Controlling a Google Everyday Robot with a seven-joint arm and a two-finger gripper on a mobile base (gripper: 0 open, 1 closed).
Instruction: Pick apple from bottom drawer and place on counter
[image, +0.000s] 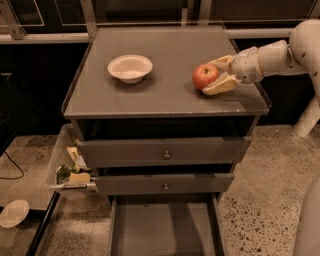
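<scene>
The red apple (204, 76) sits at the right side of the grey counter (165, 97), its underside at the surface. My gripper (210, 78) reaches in from the right, and its two tan fingers (221, 85) are opening around the apple's right half on the far and near sides. The bottom drawer (162, 230) is pulled out below the cabinet, and the part of its flat grey floor that shows is bare.
A white bowl (130, 67) stands on the counter's left half. Two shut drawers with round knobs (166, 155) lie under the counter. A clear bin (70, 167) with scraps hangs at the cabinet's left. A white dish (12, 212) lies on the floor at lower left.
</scene>
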